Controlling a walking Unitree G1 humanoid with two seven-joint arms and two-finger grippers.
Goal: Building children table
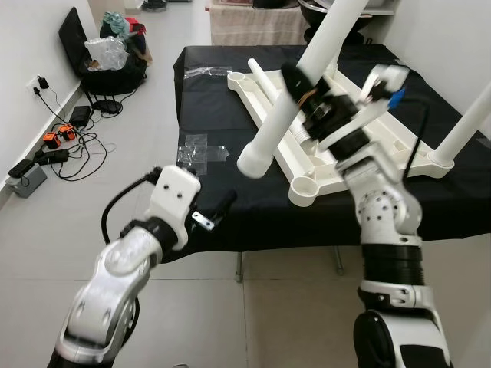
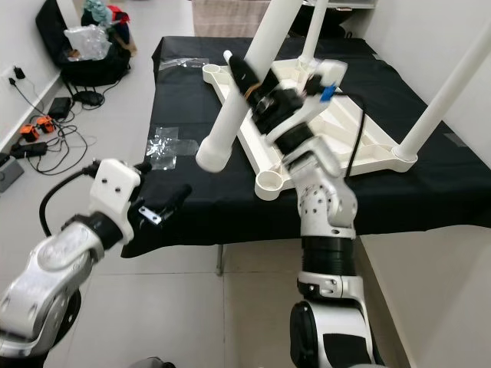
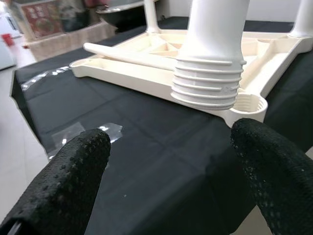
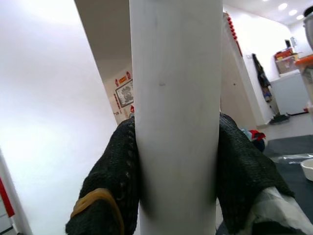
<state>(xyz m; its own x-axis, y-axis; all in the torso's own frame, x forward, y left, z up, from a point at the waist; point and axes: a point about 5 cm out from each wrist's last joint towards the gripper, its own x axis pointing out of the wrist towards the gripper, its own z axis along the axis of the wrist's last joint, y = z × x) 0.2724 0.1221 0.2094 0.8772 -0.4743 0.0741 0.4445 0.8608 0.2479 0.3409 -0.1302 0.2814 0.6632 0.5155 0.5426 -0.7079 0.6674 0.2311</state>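
Above the near corner socket [image 1: 304,186] of the upturned tabletop [image 1: 360,149], your right gripper [image 1: 307,96] pinches the white leg [image 1: 295,98], tilted with its threaded end offset toward your spread left gripper [image 1: 217,211].

A white table leg [image 4: 175,112] stands as a broad cylinder, clamped by the right gripper [image 4: 176,176], whose two black, textured fingers [image 4: 112,171] press against opposite sides of the tube. A tan band [image 4: 95,200] crosses the finger on one side of the leg, and a pale patch [image 4: 271,205] shows on the finger on the other. Behind the leg, a white wall [image 4: 54,122] carries a framed picture [image 4: 125,92]. Beyond the leg's far side hang dark clothes [image 4: 260,76], beside what may be a white appliance [image 4: 291,90]; the distance is too blurred to be sure. The rim of a white part [image 4: 307,169] shows on a black tabletop [image 4: 288,147] near the gripper.
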